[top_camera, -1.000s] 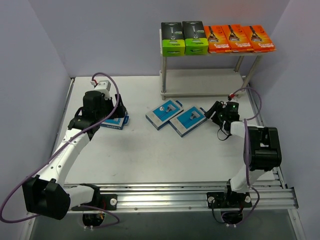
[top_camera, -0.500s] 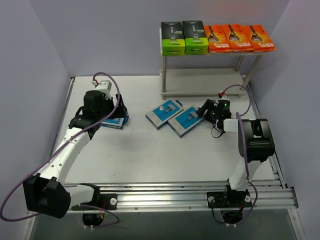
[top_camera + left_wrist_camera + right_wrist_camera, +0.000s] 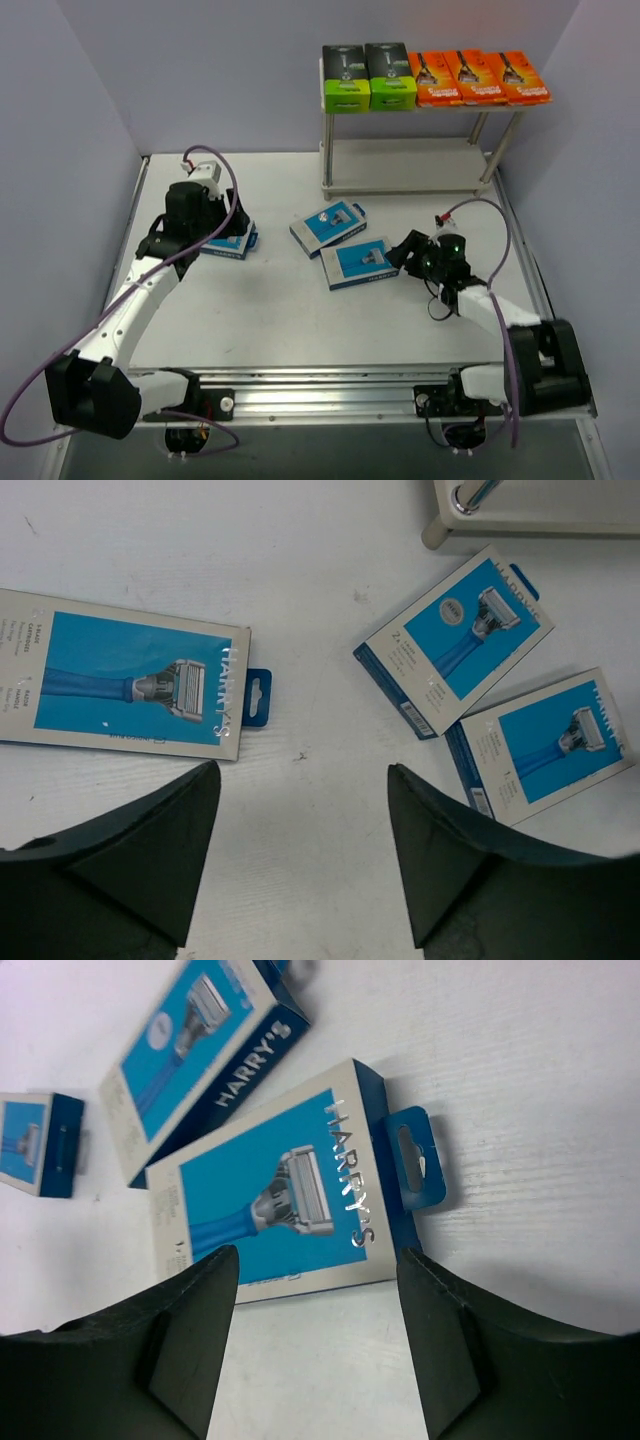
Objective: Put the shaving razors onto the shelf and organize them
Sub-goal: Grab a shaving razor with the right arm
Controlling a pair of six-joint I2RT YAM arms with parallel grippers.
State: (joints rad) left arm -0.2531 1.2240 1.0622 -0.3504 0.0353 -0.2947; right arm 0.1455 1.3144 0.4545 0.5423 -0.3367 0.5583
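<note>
Running this remotely, I see the shelf (image 3: 410, 168) at the back of the bench (image 3: 270, 320), its top board already filled in colour order: the two black-and-lime razor packs (image 3: 366, 76) on the left and the three orange razor packs (image 3: 476, 76) on the right. I judge the lower tier is meant for the blue ones. All three blue packs lie flat on the bench. My right gripper (image 3: 317, 1253) hangs low over the nearest blue razor pack (image 3: 275, 1195), its fingers spread to either side of the pack's near edge and not closed on it. I judge I am lining up to take it across its width, with the hang tab sticking out to the right in that gripper's view. The middle blue razor pack (image 3: 328, 228) lies just behind it, close enough that I would lift straight up to avoid nudging it. My left gripper (image 3: 302, 768) is also spread and holds nothing. It sits just short of the left blue razor pack (image 3: 135, 685), which lies well apart from the other two and within that arm's reach.
</note>
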